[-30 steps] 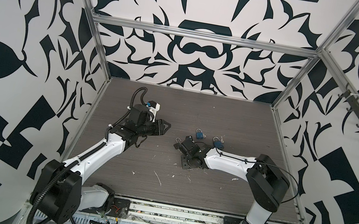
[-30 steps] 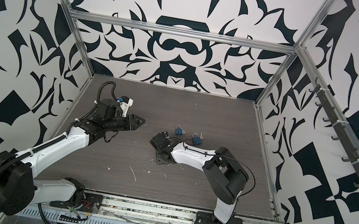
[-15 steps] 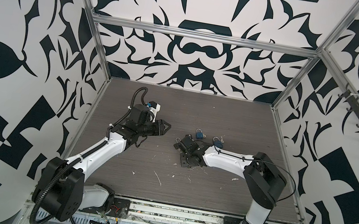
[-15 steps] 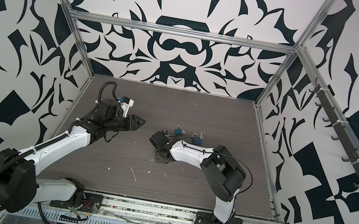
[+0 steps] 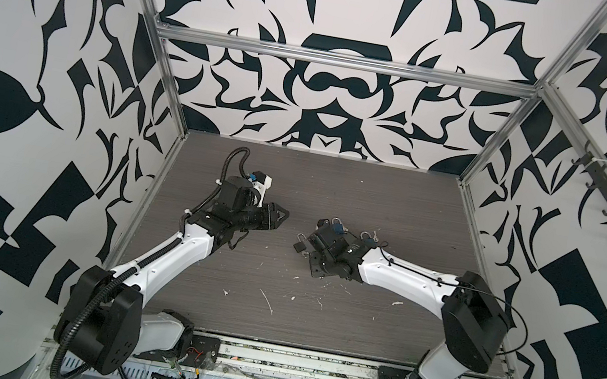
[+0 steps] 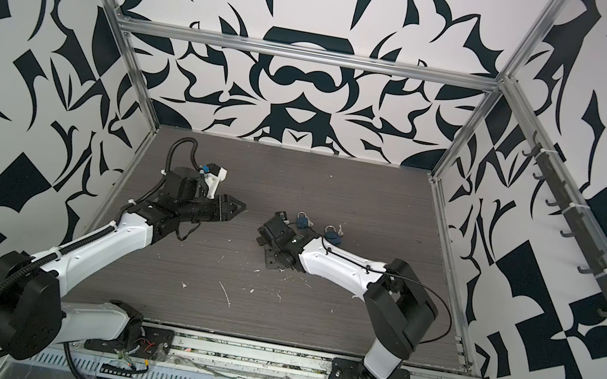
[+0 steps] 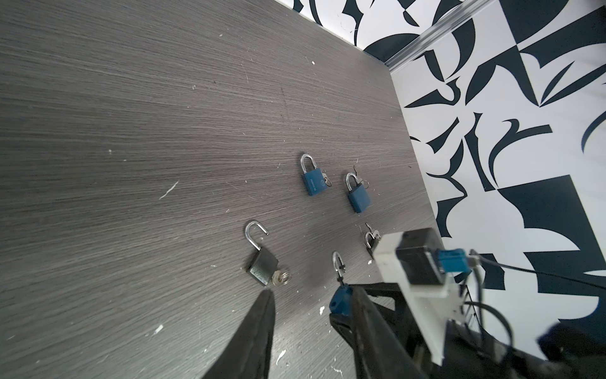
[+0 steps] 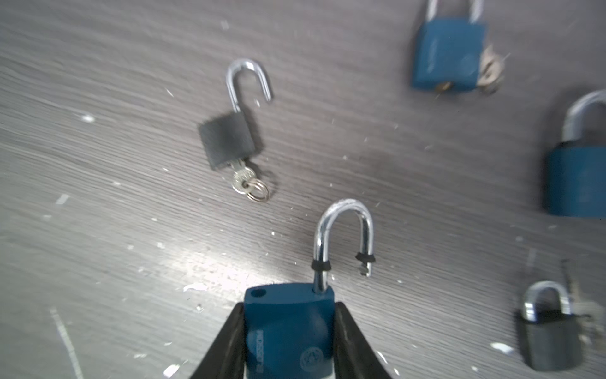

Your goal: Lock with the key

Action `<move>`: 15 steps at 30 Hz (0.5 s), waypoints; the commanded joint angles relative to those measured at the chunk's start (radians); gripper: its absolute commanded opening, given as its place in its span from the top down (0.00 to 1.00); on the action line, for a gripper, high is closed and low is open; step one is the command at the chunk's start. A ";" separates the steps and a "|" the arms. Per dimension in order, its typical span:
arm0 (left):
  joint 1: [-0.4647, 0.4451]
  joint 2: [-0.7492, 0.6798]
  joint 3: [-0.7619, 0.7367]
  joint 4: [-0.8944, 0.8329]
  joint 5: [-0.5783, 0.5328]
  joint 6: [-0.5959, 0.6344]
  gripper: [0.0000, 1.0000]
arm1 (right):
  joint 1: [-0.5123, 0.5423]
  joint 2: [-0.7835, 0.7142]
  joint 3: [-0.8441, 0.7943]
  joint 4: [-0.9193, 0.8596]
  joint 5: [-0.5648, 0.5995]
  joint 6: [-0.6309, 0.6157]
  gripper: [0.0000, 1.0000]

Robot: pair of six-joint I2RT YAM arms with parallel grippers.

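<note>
My right gripper point(image 8: 290, 308) is shut on the body of a blue padlock point(image 8: 288, 331) whose steel shackle point(image 8: 342, 229) stands open, just above the table. Its keyhole end is hidden between the fingers, so I see no key in it. In both top views this gripper point(image 5: 312, 238) point(image 6: 271, 231) sits at mid-table. A black padlock point(image 8: 226, 139) point(image 7: 262, 265) point(image 5: 300, 245) lies just beyond it, shackle open, with a key point(image 8: 244, 177) and ring in its base. My left gripper point(image 7: 311, 292) point(image 5: 282, 216) point(image 6: 241, 207) is open and empty, pointing at the right one from a short way off.
Two shut blue padlocks point(image 7: 313, 182) point(image 7: 359, 198) lie on the grey table point(image 5: 336, 188) behind the right gripper, also in both top views point(image 5: 337, 228) point(image 6: 333, 236). A shut black padlock point(image 8: 551, 341) lies beside them. White scraps dot the front of the table.
The right arm's elbow has shifted a little while its gripper stays at the padlocks. The left arm has not moved.
</note>
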 commanded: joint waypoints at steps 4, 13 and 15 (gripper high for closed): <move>0.004 0.050 0.067 0.007 0.060 0.006 0.60 | -0.002 -0.166 -0.010 0.023 0.064 -0.086 1.00; 0.002 0.084 0.118 -0.006 0.151 -0.005 0.60 | -0.002 -0.354 -0.074 0.054 0.102 -0.232 1.00; 0.002 0.085 0.119 -0.007 0.182 -0.005 0.60 | -0.003 -0.379 -0.089 0.068 0.095 -0.241 1.00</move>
